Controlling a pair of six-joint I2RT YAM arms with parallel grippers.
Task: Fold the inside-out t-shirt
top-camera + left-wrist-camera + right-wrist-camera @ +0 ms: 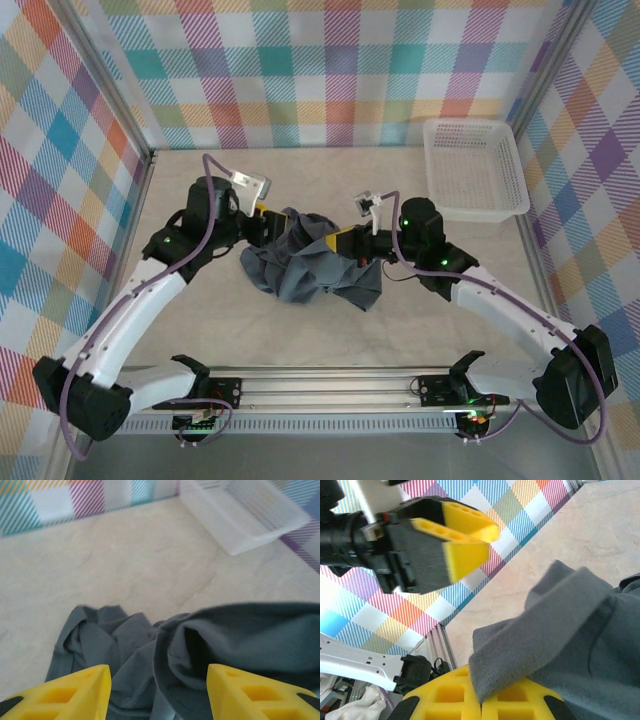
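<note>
**Position of the workpiece.** The inside-out t-shirt (310, 265) lies crumpled in a heap at the centre of the desk (300, 170), directly between the two tools. The left tool (264, 224) meets the heap's left edge; the right tool (337, 243) reaches into its upper right part. A white mesh basket (470, 122) stands at the far right corner, well apart from the shirt.

**Tool state.**
- Left tool: released. In the left wrist view its yellow fingers (85, 685) stand wide apart, with loose grey folds lying between and beyond them. No fabric is pinched.
- Right tool: clenched on the t-shirt. In the right wrist view the two yellow fingers (450, 697) press together, and a fold of grey fabric comes out from between them.

**View differences.** The top view gives the heap's full outline and both arms. The right wrist view alone shows the pinched fold, and also the left tool from the side, raised against the checked wall.
</note>
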